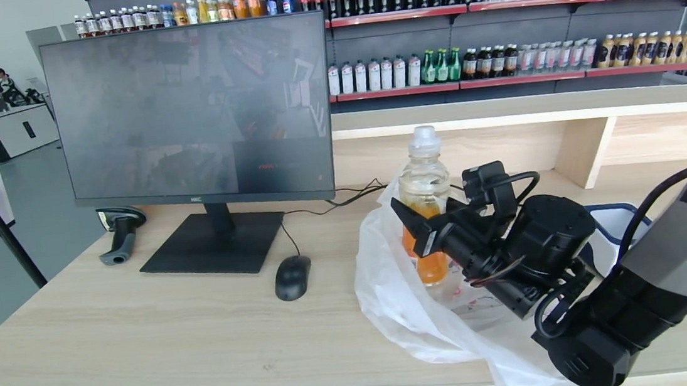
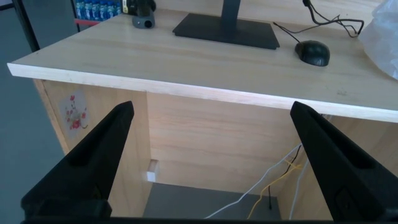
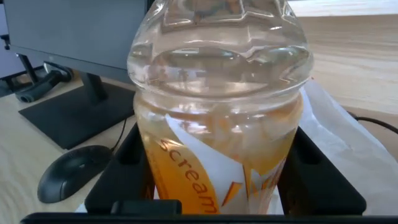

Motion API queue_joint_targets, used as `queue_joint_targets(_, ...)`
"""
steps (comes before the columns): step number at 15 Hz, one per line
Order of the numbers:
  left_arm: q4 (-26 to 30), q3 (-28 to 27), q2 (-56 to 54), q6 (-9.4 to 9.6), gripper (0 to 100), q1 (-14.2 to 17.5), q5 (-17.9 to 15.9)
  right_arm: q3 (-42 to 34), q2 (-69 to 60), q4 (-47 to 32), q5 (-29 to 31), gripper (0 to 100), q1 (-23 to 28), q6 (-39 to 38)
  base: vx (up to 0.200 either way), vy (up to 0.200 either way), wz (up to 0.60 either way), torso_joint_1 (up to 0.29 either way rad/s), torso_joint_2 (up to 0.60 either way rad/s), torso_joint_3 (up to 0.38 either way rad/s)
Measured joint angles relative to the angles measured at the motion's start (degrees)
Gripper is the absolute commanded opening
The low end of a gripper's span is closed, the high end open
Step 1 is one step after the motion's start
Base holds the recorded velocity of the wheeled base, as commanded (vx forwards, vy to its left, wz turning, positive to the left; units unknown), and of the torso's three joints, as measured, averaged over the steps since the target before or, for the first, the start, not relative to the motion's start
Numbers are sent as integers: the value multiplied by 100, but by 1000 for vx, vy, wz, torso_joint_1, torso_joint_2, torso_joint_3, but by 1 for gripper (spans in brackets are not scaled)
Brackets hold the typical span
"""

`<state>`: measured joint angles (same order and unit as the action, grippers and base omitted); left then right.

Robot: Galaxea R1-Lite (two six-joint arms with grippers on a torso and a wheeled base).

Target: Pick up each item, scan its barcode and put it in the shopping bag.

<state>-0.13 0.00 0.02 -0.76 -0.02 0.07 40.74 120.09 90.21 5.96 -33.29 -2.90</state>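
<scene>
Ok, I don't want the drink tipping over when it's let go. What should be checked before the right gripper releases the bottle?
1. Grip: right gripper is shut on the bottle, one finger on each side of its body. Ok.
2. Bottle upright, cap on top. Ok.
3. Bottle's lower part inside the shopping bag, with plastic rising around it. Ok.
4. Bottle base resting on the table. Cannot tell, the bag hides it.
5. Barcode already scanned. Cannot tell; the scanner sits beside the monitor stand.
6. Left gripper out of the way: open, in front of the table edge, away from the bag. Ok.
</scene>
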Motion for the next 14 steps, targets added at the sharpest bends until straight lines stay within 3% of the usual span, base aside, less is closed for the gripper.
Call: queue_joint_targets(14,0,0,-2,5,100,-5,0,-419,44,-22,9,0,0,-35,0,0,0,0,0,0)
